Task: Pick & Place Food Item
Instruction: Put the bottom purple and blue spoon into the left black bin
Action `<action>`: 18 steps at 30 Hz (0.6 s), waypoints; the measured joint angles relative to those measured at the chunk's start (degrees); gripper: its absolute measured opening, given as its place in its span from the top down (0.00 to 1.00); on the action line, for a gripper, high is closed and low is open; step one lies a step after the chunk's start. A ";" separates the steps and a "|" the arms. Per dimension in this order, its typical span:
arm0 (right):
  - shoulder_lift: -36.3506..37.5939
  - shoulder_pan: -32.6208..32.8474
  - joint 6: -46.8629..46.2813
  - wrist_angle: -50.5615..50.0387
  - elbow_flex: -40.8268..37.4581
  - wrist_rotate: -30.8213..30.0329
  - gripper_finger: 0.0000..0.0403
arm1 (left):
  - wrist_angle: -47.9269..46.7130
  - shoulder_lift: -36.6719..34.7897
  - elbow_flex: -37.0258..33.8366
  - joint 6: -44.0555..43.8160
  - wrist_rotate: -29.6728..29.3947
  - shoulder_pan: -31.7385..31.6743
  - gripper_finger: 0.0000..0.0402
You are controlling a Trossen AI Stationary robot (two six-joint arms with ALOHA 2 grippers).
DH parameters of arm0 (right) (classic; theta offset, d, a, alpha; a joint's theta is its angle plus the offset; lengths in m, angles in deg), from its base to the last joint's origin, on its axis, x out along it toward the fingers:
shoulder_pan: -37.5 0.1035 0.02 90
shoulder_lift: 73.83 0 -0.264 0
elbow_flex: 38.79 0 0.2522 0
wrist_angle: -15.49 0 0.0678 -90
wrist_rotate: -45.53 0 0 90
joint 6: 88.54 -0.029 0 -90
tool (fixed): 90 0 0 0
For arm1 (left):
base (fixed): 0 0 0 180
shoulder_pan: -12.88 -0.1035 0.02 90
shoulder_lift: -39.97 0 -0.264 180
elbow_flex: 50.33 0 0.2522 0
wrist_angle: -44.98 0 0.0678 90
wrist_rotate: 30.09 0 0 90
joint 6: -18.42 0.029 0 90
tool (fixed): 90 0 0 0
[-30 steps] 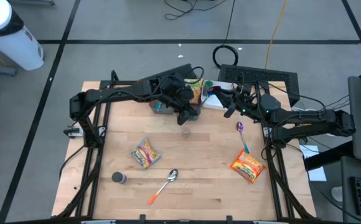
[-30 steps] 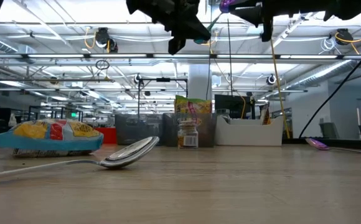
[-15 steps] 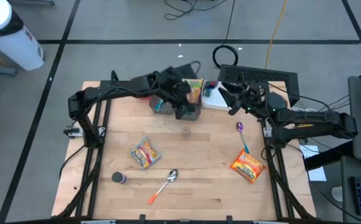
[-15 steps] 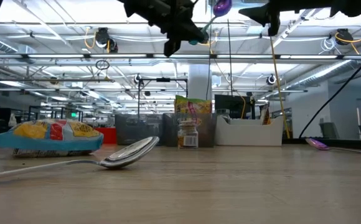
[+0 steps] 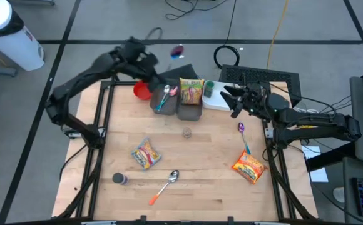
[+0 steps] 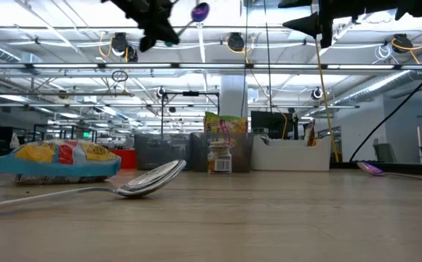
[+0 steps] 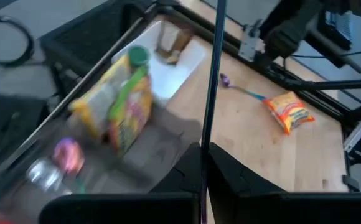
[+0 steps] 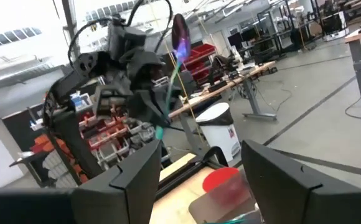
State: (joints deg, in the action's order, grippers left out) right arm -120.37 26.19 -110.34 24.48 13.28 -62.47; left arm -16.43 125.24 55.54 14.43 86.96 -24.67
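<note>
High view shows my left gripper (image 5: 145, 57) beyond the desk's far edge, clamped on a purple spoon (image 5: 177, 51); I judge it is lifted clear for carrying; its long axis points away from that edge, bowl up and outward; my right gripper (image 5: 231, 100) waits with jaws apart at the far-right corner.

Even, bright overhead light falls on the table (image 5: 194, 175), leaving only faint shadows. In the low view, rows of ceiling lamps (image 6: 65, 22) glare white. The left wrist view smears with motion blur around the snack bag (image 7: 127, 109); the right wrist view's background washes out pale.
</note>
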 joint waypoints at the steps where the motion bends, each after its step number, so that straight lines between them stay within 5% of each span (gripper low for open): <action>1: 0.00 0.00 -0.06 -0.64 0.00 0.00 0.46 | -0.81 -1.22 -0.26 0.24 0.00 -1.11 0.98; 6: -0.02 0.00 -1.91 -3.34 0.00 -0.15 0.47 | 3.56 -8.60 -6.88 -0.88 0.60 -4.49 0.98; 18: -0.80 -0.13 -6.55 -3.32 -2.31 -2.91 0.47 | 27.85 -25.26 -39.52 -17.61 2.99 -2.45 0.98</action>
State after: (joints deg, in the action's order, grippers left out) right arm -121.17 26.06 -116.89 21.17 10.97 -65.38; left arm 11.42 99.98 16.01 -3.18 89.95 -27.13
